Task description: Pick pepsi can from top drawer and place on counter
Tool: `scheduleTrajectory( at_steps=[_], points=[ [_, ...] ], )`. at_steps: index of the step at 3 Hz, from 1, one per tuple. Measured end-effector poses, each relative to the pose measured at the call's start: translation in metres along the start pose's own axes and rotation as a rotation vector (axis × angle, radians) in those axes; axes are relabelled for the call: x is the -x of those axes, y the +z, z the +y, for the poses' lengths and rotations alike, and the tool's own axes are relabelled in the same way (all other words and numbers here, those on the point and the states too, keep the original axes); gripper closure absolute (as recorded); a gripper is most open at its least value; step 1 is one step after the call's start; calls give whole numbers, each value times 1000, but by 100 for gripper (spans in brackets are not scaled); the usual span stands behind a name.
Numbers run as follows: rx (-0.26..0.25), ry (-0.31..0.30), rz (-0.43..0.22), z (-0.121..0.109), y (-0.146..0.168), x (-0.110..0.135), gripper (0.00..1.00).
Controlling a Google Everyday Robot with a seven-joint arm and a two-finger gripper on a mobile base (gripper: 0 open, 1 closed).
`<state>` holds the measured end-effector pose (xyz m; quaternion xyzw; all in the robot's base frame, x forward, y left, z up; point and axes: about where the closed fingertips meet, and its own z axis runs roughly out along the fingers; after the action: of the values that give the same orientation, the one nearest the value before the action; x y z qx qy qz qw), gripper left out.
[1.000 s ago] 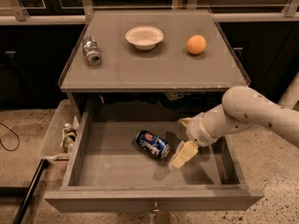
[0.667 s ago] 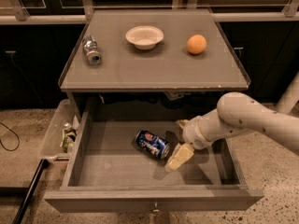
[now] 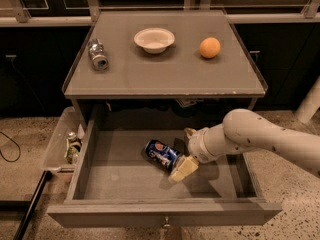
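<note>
The pepsi can [image 3: 161, 154] lies on its side in the middle of the open top drawer [image 3: 125, 176], dark blue with its logo facing up. My gripper [image 3: 182, 153] is down inside the drawer at the can's right end. It is open, with one cream finger [image 3: 183, 168] in front of the can's end and the other finger [image 3: 189, 132] behind it. I cannot tell whether the fingers touch the can. The grey counter [image 3: 165, 74] is above the drawer.
On the counter are a plain silver can [image 3: 98, 54] lying at the left, a white bowl [image 3: 154, 39] at the back middle and an orange [image 3: 210, 47] at the right. A clear plastic bin [image 3: 64, 146] with small items hangs on the drawer's left side.
My arm has moved left and slightly lower in the drawer, bringing the gripper up to the can's right end. The can has not moved.
</note>
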<state>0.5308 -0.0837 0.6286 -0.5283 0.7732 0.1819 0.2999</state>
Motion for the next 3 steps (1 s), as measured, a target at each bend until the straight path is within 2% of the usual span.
scheduleTrajectory(
  at_steps=[1, 2, 3],
  points=[
    [40, 54, -83, 1, 13, 9, 0],
    [86, 108, -137, 5, 24, 14, 0],
    [82, 132, -147, 11, 30, 17, 0]
  ],
)
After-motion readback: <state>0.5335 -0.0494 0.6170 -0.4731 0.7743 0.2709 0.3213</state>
